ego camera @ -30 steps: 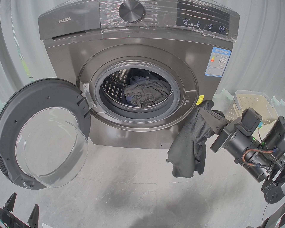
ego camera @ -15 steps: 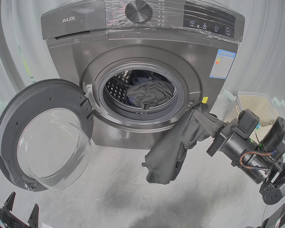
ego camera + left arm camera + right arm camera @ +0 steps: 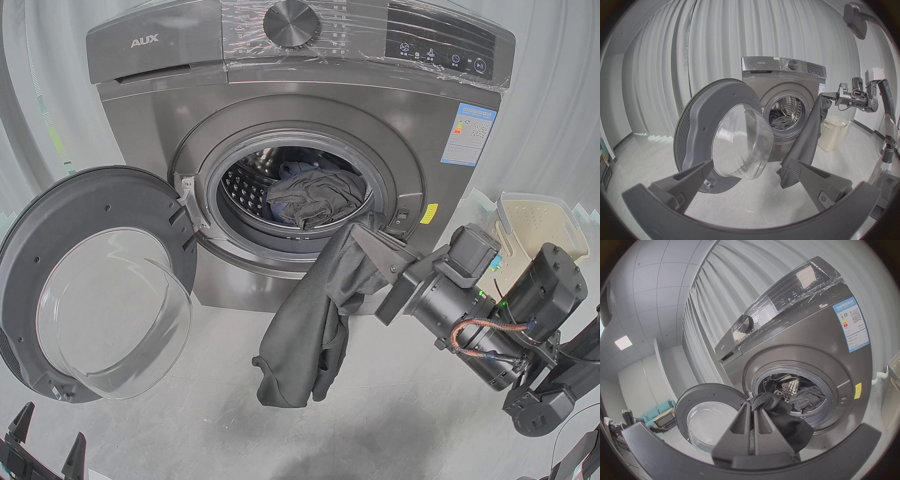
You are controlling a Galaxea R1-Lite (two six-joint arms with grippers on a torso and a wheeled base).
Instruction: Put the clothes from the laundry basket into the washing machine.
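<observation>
Head view: my right gripper (image 3: 365,234) is clamped on a dark garment (image 3: 306,337), low at the mouth of the drum (image 3: 240,187). Most of the cloth hangs down toward the floor (image 3: 400,412), and the basket (image 3: 537,215) sits off to the right. I'd raise the wrist before pushing in — otherwise the tail trails outside the drum.

Left wrist view: left gripper (image 3: 750,162) is spread wide and empty, low and well apart from the door (image 3: 703,125). The garment hangs long here.

Right wrist view: fingers are pinched together on a bunched fold, with clothes (image 3: 809,397) lying in the drum beyond — I'd let go only once deep inside.
</observation>
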